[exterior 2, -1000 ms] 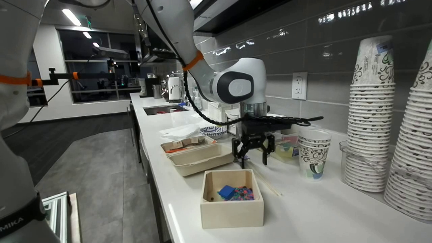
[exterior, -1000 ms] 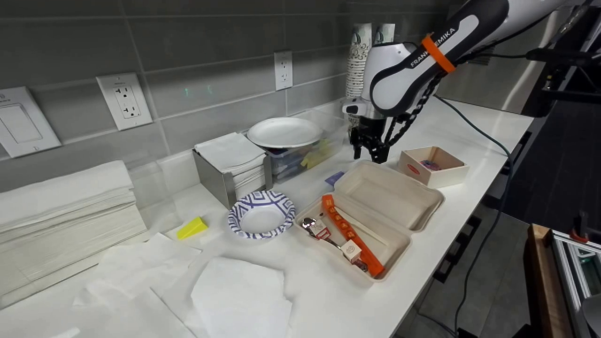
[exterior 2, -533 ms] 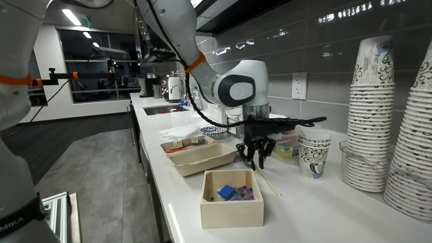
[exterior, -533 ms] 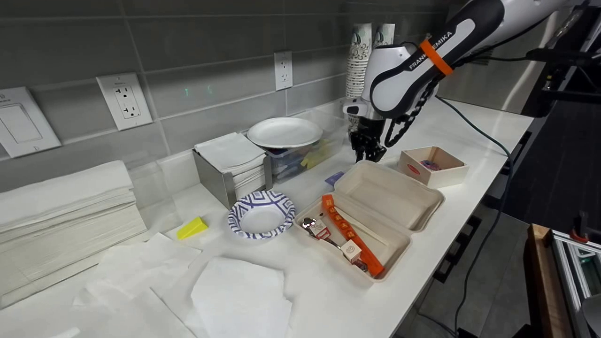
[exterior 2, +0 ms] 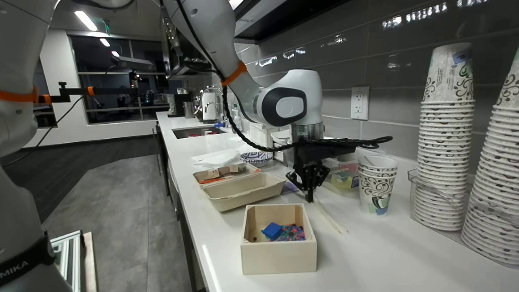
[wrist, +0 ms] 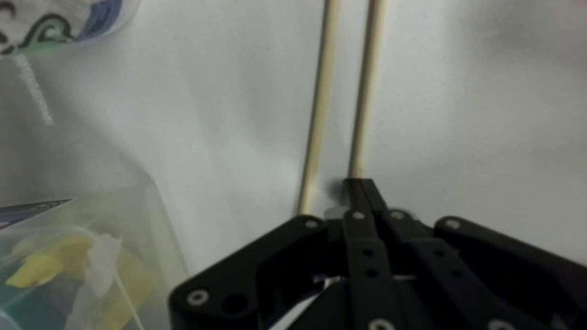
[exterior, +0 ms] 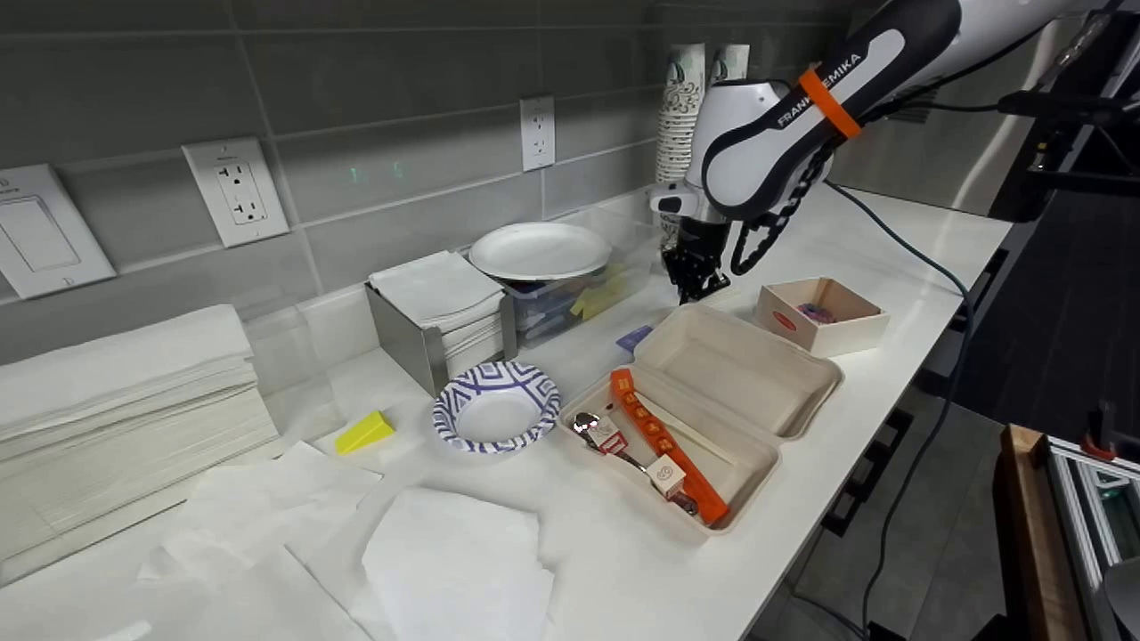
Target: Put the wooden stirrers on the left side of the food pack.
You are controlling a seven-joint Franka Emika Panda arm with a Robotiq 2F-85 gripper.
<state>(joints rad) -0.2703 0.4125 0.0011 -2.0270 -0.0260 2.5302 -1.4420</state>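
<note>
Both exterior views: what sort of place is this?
Most likely an office kitchenette or break room: a sink set into the white countertop, a tall stack of paper cups, and folded napkins in a metal holder.

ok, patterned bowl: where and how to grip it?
Probably the rim, from above, on the side toward the yellow block: the bowl stands open side up, so its flared wall can be straddled; the napkin holder and food pack are close on other sides.

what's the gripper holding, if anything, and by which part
Can't be told: the gripper is shut where one wooden stirrer runs out of sight, so any pinch on it is hidden.
</note>
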